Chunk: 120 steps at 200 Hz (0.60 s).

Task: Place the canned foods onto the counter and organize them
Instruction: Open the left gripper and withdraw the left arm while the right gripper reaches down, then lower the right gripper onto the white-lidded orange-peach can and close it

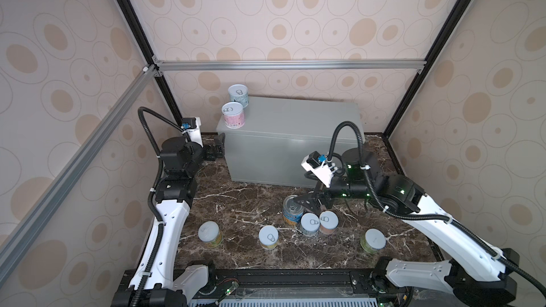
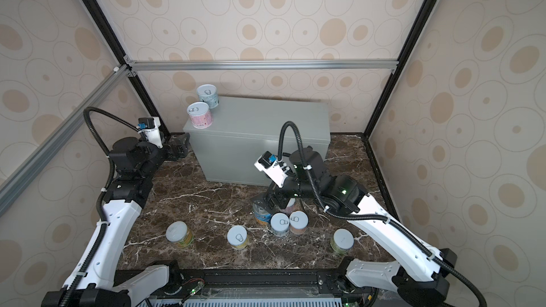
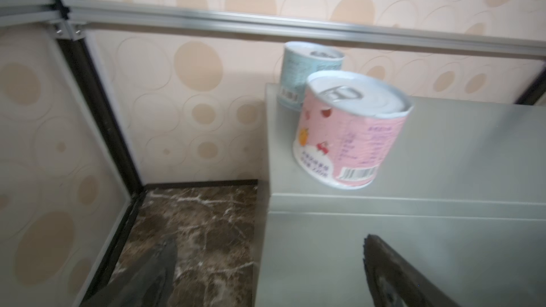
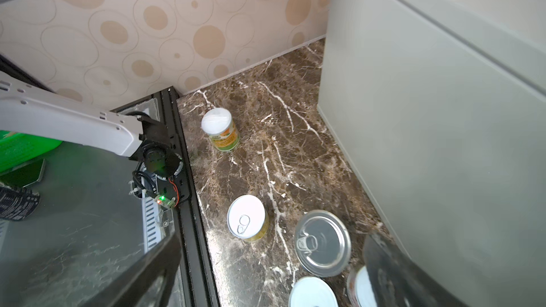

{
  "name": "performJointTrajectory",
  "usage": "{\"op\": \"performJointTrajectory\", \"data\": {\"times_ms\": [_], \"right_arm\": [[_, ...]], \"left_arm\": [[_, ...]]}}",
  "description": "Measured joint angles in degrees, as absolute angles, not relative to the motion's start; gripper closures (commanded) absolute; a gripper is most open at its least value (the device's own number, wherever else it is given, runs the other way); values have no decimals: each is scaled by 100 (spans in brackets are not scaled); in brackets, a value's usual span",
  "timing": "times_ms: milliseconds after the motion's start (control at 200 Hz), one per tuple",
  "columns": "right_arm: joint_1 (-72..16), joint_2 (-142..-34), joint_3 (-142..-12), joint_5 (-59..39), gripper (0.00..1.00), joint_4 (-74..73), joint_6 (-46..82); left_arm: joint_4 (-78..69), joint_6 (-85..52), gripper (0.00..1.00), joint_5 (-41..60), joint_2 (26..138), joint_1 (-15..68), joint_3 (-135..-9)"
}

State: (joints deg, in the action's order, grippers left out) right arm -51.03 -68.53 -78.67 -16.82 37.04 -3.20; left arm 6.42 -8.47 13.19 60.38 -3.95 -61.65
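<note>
Left wrist view: pink can (image 3: 351,131) and blue can (image 3: 307,75) stand on grey bench (image 3: 443,149), left end. Left jaws open, empty; right jaws open over soup can (image 1: 291,216). Cans likely rigid, slick, weighty; grip mid-wall.

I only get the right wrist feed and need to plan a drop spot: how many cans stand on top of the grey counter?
Observer: Two, a pink can and a pale blue can, upright at the left end of the counter.
Operator: Is the left gripper holding either?
Observer: No, the left gripper is open and empty, off that corner.
Operator: Any loose can outside my view?
Observer: A green-labelled can stands alone by the right arm.
</note>
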Motion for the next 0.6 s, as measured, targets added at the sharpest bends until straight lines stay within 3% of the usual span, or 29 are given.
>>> {"op": "performJointTrajectory", "data": {"times_ms": [320,600], "right_arm": [[-6539,-8906,-7651,-1396,0,2580,-193],[-6908,-10715,-8058,-1710,0,1750,-384]], "left_arm": [[1977,-1417,2,-456,5857,-882,-5714],[2386,-1708,2,-639,5739,-1509,-5452]]}}
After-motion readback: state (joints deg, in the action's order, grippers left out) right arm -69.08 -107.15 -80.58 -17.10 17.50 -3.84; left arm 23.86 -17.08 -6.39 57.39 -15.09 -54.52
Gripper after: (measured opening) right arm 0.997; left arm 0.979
